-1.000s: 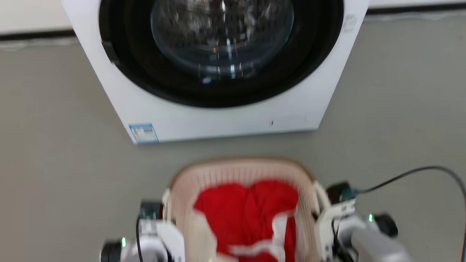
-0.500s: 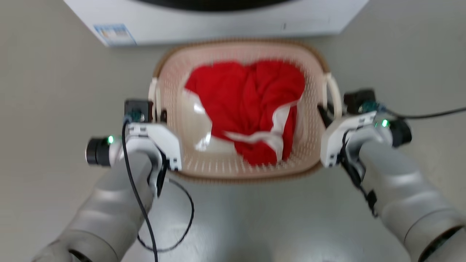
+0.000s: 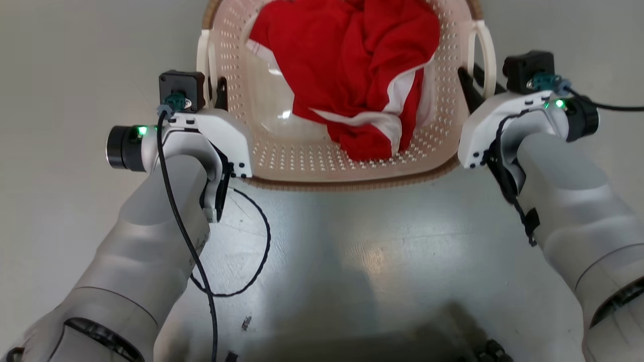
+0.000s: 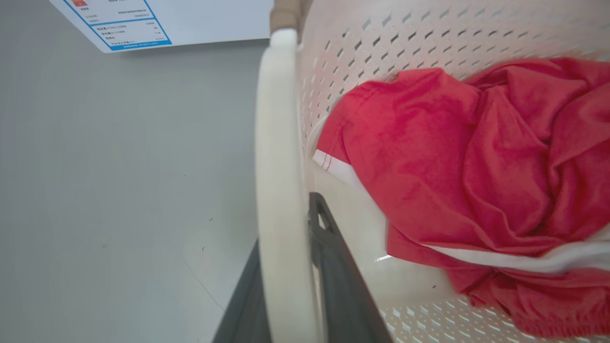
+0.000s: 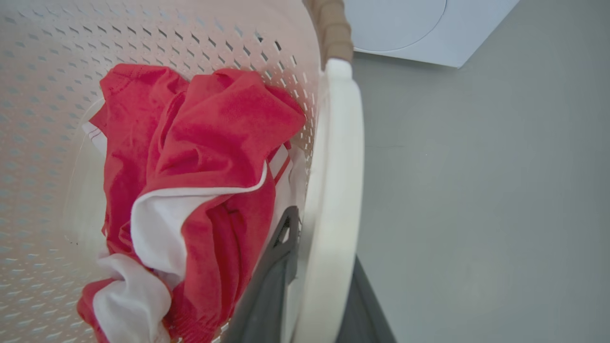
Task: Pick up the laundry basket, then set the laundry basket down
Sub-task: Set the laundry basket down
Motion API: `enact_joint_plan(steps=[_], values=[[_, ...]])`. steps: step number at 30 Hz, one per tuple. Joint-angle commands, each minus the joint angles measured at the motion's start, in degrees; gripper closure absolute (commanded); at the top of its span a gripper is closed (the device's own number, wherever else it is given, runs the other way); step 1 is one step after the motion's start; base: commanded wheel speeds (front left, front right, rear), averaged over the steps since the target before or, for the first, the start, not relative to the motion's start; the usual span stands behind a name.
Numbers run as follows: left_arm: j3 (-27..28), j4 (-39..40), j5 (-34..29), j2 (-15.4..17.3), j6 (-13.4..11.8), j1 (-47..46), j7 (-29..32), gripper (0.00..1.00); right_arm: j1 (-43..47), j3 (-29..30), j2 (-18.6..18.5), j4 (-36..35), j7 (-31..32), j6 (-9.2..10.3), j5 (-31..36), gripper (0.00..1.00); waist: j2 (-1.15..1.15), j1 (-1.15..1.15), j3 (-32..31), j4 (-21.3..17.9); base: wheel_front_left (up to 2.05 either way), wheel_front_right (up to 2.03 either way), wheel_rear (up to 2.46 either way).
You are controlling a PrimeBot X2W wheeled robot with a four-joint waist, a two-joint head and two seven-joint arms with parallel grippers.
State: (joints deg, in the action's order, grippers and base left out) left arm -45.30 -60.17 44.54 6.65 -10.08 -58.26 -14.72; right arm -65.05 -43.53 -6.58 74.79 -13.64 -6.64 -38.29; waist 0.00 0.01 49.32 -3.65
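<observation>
The laundry basket (image 3: 322, 161), cream perforated plastic with a brown rim, sits at the top middle of the head view with a red and white garment (image 3: 352, 60) inside. My left gripper (image 3: 214, 93) is shut on the basket's left loop handle (image 3: 203, 55). In the left wrist view the dark fingers (image 4: 333, 267) clamp that white handle (image 4: 279, 166). My right gripper (image 3: 478, 83) is shut on the right loop handle (image 3: 485, 50). Its fingers (image 5: 276, 267) pinch that handle (image 5: 336, 166). Whether the basket rests on the floor I cannot tell.
The white washing machine's lower front, with a blue label (image 4: 119, 24), stands beyond the basket, and its corner (image 5: 419, 28) shows too. Grey floor (image 3: 60, 201) lies all around. A black cable (image 3: 251, 271) loops from my left arm. My dark base (image 3: 402, 342) is at the bottom.
The head camera has tilted down: the washing machine has left that view and the basket now sits at its top. Both grippers keep hold of the handles.
</observation>
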Motion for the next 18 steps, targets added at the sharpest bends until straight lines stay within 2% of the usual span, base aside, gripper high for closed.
enact_joint_plan(steps=[1, 18], values=[[1.6, 1.4, -2.1, 1.1, -0.1, -1.0, -0.3, 1.00, 0.4, 0.0, 0.6, -0.9, -1.3, -0.85, 1.4, 1.00, 0.00, -0.01, 1.4, -0.3, 0.00, 0.00, 0.00], [10.6, 0.9, -12.0, -0.3, 2.1, -1.4, -0.3, 1.00, -0.2, 6.6, 0.0, -1.1, -1.4, -0.85, 6.3, 1.00, 0.00, -0.01, 4.6, -0.3, 0.00, 0.00, 0.00]])
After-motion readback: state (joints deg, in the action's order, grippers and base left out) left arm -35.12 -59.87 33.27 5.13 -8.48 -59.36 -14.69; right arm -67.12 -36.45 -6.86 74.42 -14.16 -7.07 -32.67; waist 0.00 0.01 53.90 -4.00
